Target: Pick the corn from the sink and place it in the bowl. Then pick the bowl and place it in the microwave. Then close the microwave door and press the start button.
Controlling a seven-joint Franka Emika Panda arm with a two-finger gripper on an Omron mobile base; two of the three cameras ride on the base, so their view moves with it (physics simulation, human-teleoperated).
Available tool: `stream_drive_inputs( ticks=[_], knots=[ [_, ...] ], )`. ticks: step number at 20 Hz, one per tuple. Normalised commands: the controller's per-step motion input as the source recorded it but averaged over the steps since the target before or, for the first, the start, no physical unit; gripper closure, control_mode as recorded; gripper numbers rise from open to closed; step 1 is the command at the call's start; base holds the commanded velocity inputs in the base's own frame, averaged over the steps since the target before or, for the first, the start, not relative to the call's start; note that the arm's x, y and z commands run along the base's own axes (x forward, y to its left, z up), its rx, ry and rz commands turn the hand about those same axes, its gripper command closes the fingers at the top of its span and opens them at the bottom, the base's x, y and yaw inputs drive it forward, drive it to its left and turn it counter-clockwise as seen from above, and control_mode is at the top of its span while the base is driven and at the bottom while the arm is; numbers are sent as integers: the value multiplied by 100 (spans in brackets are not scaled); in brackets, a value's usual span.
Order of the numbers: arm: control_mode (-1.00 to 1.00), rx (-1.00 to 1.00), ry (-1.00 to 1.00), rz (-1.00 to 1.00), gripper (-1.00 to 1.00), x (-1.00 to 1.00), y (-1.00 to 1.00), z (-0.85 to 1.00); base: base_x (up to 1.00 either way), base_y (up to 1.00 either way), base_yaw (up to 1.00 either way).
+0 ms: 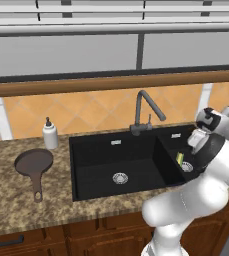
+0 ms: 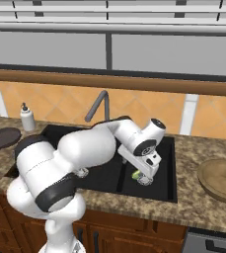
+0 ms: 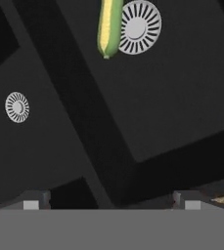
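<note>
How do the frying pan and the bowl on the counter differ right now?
The frying pan is dark brown with a long handle; the bowl is lighter tan and has none. The pan lies left of the sink, near the soap bottle; the bowl sits to the sink's right. The pan is flat and shallow, the bowl deeper. Both are round, resting on the counter.

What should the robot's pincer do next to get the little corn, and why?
Probably glide forward until it hangs over the corn, then lower. The pincer is open and holds nothing, and the corn lies beside the round drain on the sink floor, toward the top of the hand view, not between the fingertips.
</note>
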Motion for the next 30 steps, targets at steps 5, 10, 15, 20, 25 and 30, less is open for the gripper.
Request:
stream_drive_inputs(
  ticks=[5, 10, 15, 20, 25, 30],
  knots=[
    [-100, 0, 0, 0, -100, 30, -18, -20, 0, 0, 0],
    [-100, 0, 6, -3, -100, 37, -24, -24, 0, 0, 0],
    [-100, 0, 7, -4, -100, 34, -7, -38, 0, 0, 0],
    [-100, -1, 0, -2, -100, 21, 0, -22, 0, 0, 0],
    [-100, -3, 0, 0, -100, 23, 0, -21, 0, 0, 0],
    [-100, 0, 0, 0, -100, 46, 0, -39, 0, 0, 0]
  ],
)
